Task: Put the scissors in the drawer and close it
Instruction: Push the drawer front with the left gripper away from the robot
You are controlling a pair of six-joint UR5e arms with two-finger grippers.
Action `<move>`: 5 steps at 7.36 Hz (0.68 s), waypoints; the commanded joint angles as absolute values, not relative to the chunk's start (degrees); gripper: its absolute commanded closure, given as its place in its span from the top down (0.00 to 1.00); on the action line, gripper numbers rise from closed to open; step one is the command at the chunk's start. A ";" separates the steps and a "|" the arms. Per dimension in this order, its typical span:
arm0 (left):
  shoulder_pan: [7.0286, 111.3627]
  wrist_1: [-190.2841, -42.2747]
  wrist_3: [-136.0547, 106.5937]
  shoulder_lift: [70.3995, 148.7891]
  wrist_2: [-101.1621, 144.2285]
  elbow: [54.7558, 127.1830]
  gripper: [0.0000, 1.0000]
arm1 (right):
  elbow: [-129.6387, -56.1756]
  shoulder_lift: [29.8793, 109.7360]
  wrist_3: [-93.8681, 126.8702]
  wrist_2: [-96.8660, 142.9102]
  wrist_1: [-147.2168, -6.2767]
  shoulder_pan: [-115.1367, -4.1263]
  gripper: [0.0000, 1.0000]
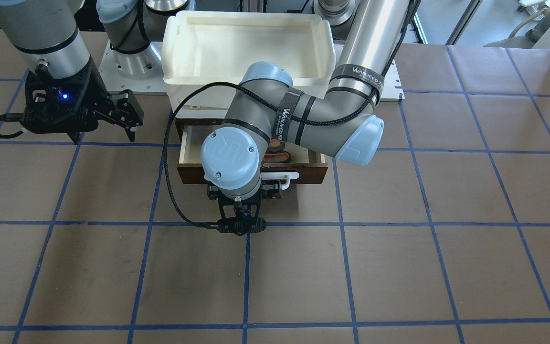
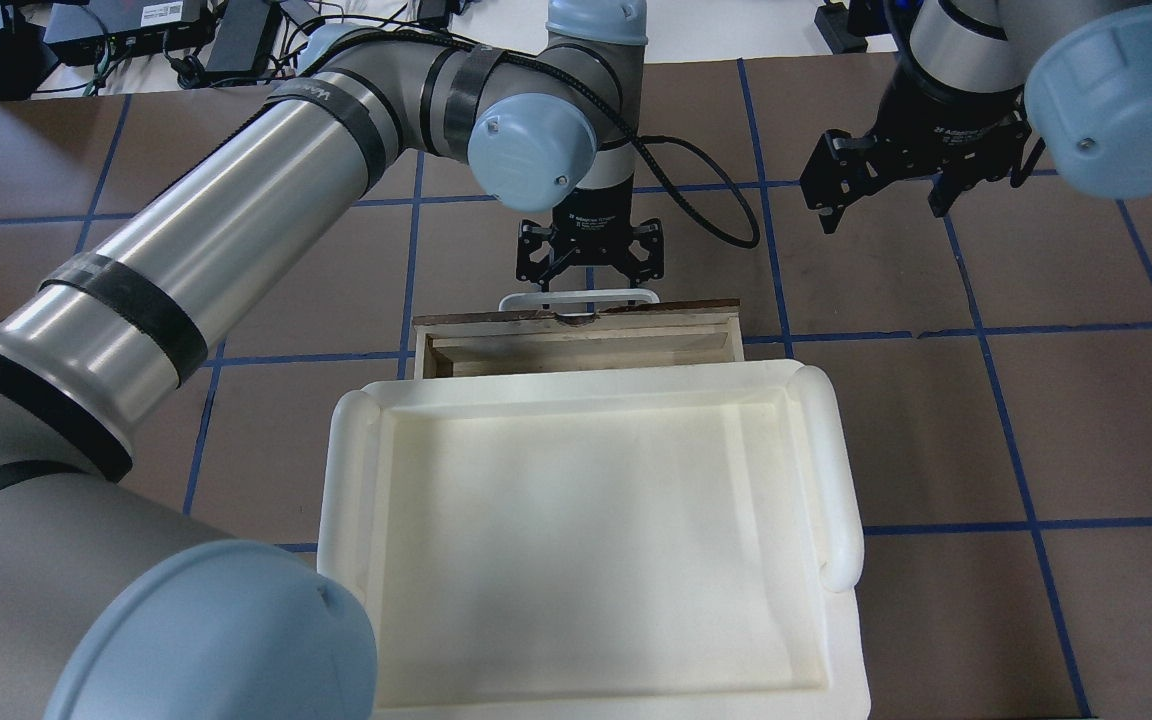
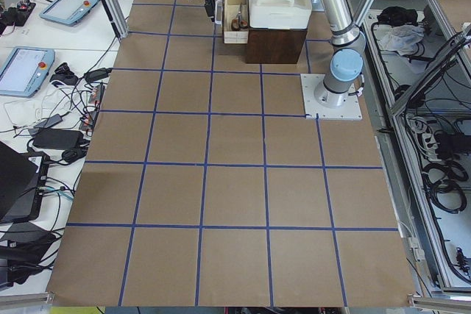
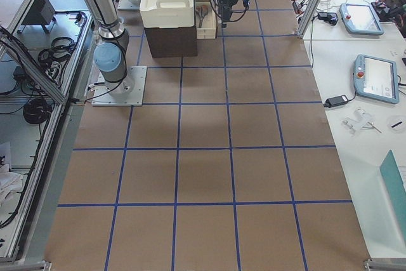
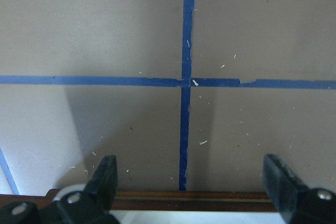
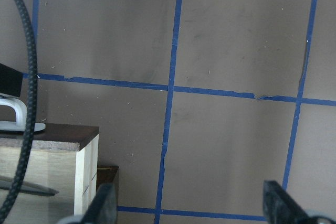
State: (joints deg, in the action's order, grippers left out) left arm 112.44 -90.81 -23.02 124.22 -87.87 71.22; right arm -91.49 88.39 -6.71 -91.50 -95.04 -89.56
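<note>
The dark brown drawer [image 1: 311, 174] is pulled out under a white tray; its pale inside [image 2: 576, 352] shows in the overhead view. The scissors [image 1: 277, 151] lie in the drawer, their orange-red handle loops showing beside my left arm's wrist. My left gripper [image 2: 591, 280] is open and empty, just outside the drawer's front, with both fingers in front of the white bar handle [image 2: 578, 297]. In the left wrist view its fingers [image 5: 105, 177] stand wide apart over the drawer's front edge [image 5: 184, 199]. My right gripper [image 2: 881, 195] is open and empty, off to the drawer's side.
A white plastic tray [image 2: 346, 480] sits on the cabinet above the drawer. The table is brown paper with a blue tape grid [image 1: 342, 224]. The left arm's black cable [image 1: 167, 157] loops beside the drawer. The right wrist view shows the drawer's corner [image 6: 86, 145].
</note>
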 commanded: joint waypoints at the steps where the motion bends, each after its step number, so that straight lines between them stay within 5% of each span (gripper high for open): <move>1: 112.94 -92.29 -23.03 123.23 -88.06 73.46 1.00 | -91.49 88.59 -6.94 -91.84 -94.23 -89.47 1.00; 5: 114.34 -98.41 -23.03 119.71 -87.80 76.73 1.00 | -91.58 88.33 -6.86 -95.89 -95.18 -89.47 1.00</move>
State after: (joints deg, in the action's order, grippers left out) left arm 113.64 -95.66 -23.05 120.76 -87.85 76.36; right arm -91.58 88.42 -6.91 -95.92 -94.85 -89.47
